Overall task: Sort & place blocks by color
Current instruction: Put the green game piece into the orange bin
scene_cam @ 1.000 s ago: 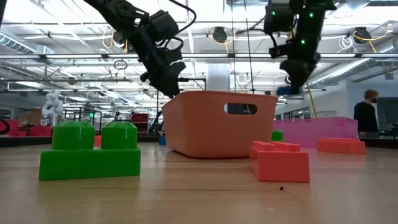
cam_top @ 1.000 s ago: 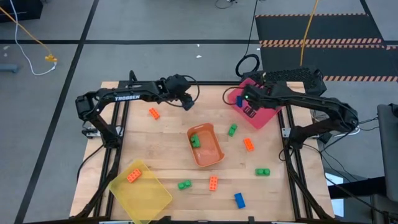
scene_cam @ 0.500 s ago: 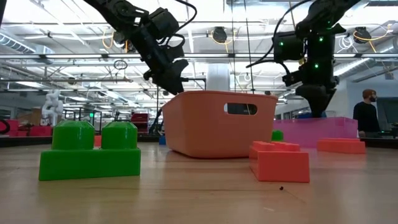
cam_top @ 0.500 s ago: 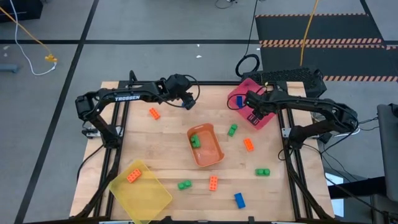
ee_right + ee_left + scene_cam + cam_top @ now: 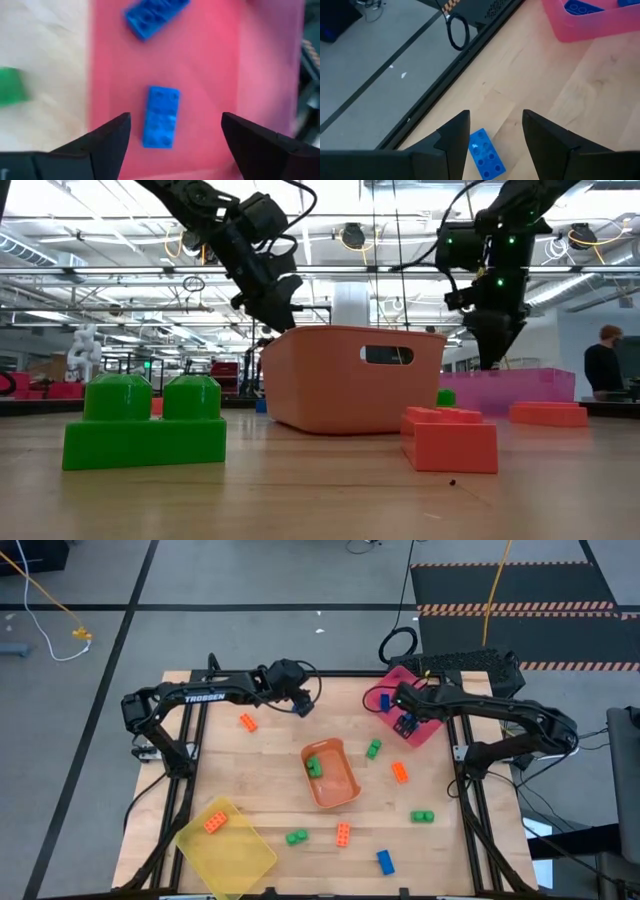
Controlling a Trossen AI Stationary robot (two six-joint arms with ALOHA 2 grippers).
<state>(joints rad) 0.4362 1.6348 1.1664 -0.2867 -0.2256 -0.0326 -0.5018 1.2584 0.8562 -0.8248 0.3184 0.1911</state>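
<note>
The right claw (image 5: 404, 726) hangs over the pink tray (image 5: 432, 728), fingers spread wide and empty; two blue blocks (image 5: 161, 117) lie in the tray beneath it. The left claw (image 5: 495, 131), partly open and holding nothing, hovers above a blue block (image 5: 486, 154) on the worktop (image 5: 270, 770). Other blocks lie scattered.

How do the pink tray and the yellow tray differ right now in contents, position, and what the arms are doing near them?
The pink tray holds blue blocks; the yellow tray holds one orange block. The pink tray sits at the table's far right corner, the yellow tray at the near left corner. The right gripper hangs open over the pink tray; no gripper is near the yellow tray. Both are translucent and angled to the table edges.
</note>
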